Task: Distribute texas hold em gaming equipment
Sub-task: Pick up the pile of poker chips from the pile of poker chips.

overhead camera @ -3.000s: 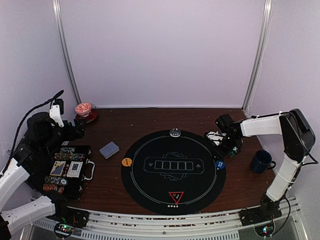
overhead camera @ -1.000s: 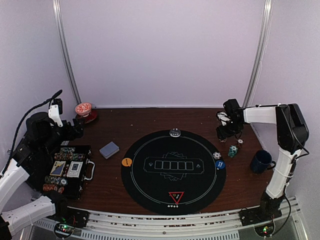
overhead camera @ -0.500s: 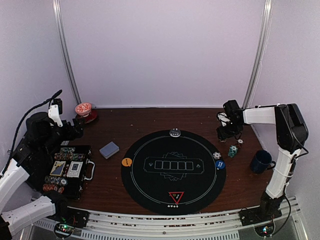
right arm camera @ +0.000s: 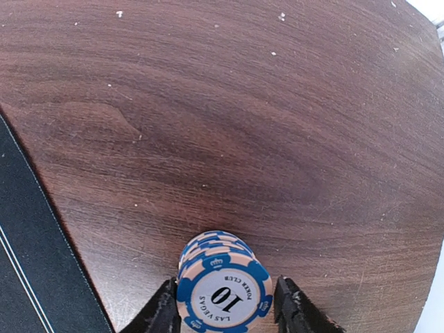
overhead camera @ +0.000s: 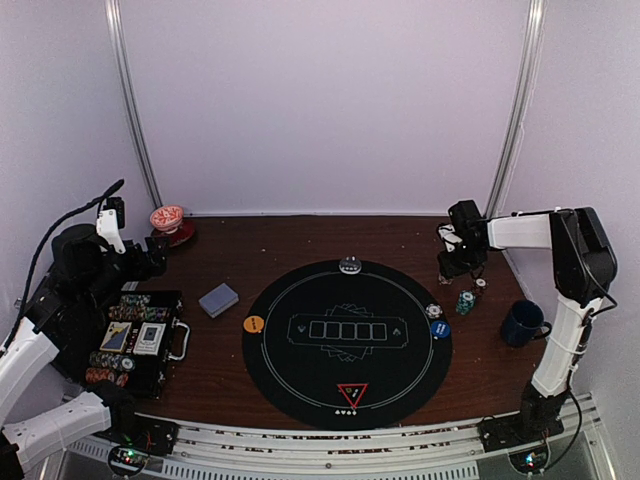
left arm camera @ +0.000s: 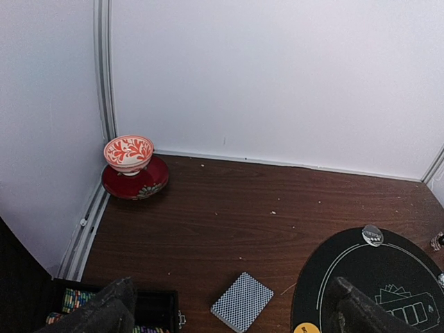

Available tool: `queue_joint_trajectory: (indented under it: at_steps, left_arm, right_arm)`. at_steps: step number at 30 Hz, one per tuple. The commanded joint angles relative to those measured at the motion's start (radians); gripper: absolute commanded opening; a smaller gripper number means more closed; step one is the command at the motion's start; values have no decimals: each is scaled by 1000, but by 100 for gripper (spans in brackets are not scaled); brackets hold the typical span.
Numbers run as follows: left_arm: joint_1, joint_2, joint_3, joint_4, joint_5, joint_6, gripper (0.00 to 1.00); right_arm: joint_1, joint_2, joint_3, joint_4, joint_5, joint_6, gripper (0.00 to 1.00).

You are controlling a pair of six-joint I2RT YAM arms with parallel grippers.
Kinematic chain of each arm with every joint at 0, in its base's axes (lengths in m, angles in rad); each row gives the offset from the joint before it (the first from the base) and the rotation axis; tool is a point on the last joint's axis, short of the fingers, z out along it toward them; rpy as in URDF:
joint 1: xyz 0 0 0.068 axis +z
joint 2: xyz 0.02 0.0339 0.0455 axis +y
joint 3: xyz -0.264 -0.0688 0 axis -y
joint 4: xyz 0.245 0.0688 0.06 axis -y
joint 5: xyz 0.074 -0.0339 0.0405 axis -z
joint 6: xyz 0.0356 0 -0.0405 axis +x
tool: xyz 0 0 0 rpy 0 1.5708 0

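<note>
While the left arm hung over the near-left corner, the left gripper (left arm camera: 232, 286) stood wide apart and held nothing.

- Open black case (overhead camera: 168, 365) lay at the near left, under that arm. Rows of striped poker chips (overhead camera: 130, 312) sat inside it.
- Red-and-white bowl (left arm camera: 128, 152) sat on a red saucer (left arm camera: 135, 182) in the far-left corner, well apart from the rest.
- Deck of grey-blue-backed cards (overhead camera: 218, 299) lay flat on the wood between the case and the round black mat (overhead camera: 300, 380).
- Orange button (overhead camera: 253, 324) sat on the mat's left rim. A small clear disc (overhead camera: 349, 265) was on its far rim, and the red triangle marker (overhead camera: 352, 393) was near its near rim.
- Blue button (overhead camera: 440, 328) sat on the right rim, with a single chip (overhead camera: 433, 311) just far of it.
- Short chip stack (overhead camera: 465, 300) stood on the wood just right of the mat.
- Right gripper (right arm camera: 229, 309) was low over the table, right of the mat's far-right edge. Its fingers (right arm camera: 161, 313) flanked a blue-and-pink stack of a few chips (right arm camera: 223, 295), close on both sides. Whether they pressed on it, I could not tell.
- Dark blue mug (overhead camera: 522, 322) stood near the right wall.
</note>
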Motion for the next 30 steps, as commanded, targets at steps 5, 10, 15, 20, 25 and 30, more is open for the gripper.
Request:
queue_joint_trajectory:
  at_steps: [5,10,15,20,25,30]
  left_arm:
    - [11,-5,-7,44,10,-9,98]
    - [11,-6,-7,44,12,-9,98]
    - [12,-6,-7,44,9,-9,98]
    - [13,-6,-7,44,9,-9,98]
    - [14,-4,-7,44,8,-9,98]
    - [19,-2,-7,44,6,-9,98]
  right_arm:
    - [-6,0,-6,-3,-23,-5,39]
    - [-6,-1,-6,-2,-16,-8,34]
    - [-4,-38,-16,14,-15,-15,30]
    - [14,-100,-31,35,-19,-24,28]
    - [69,-151,-35,37,-13,-40,28]
    - [154,-198,-13,14,-38,-61,28]
